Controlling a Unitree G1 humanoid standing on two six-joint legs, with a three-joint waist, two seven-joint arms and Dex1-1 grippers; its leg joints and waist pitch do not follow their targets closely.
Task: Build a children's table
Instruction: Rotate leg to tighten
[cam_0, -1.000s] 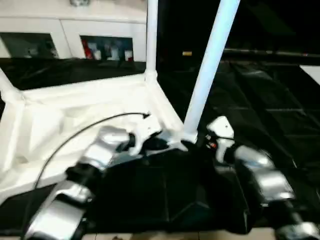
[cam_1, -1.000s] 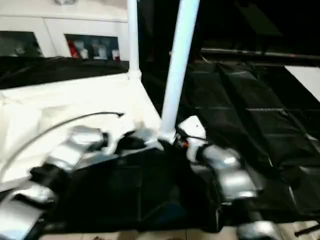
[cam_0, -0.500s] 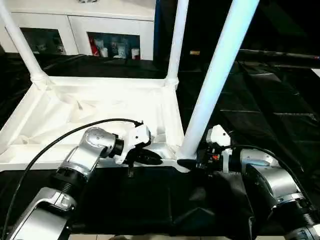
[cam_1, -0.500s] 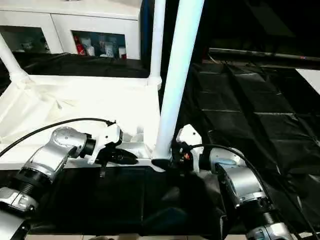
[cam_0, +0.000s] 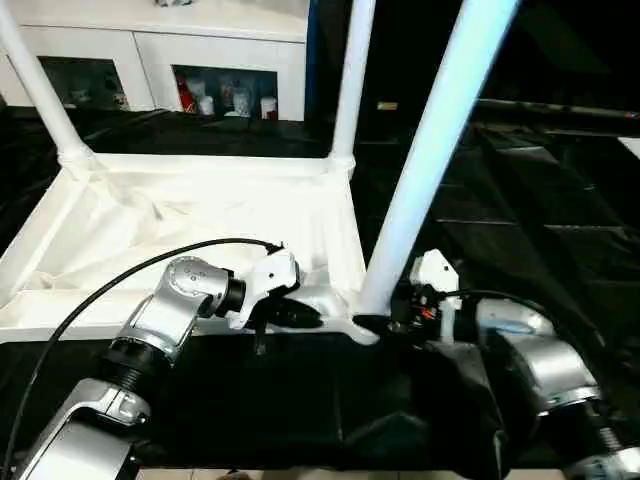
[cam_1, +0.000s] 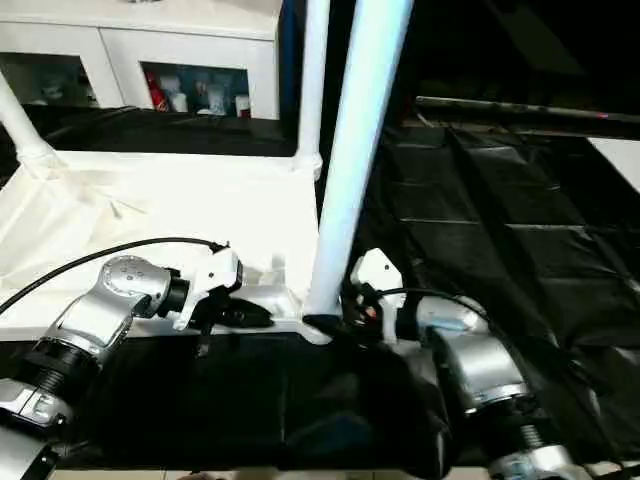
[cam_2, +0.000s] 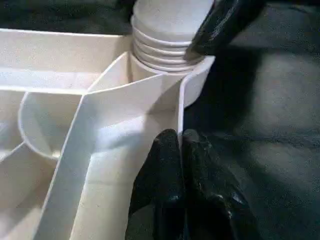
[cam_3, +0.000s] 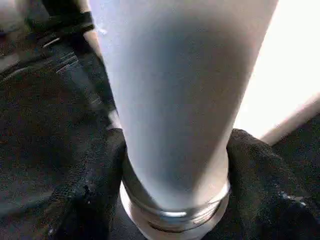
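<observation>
Between the right gripper's (cam_3: 175, 210) fingers (cam_3: 95, 185), the near leg's (cam_0: 425, 180) base.

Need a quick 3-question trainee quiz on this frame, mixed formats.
1. True or false: the table top lies upside down on the black-covered work table.
2. How many legs stand in its corner sockets? A) one B) three C) four
3. What do the right gripper's fingers straddle?

Key
1. True.
2. B: near leg and two far legs.
3. The near leg's base; the left gripper clamps the table top's rim.
</observation>
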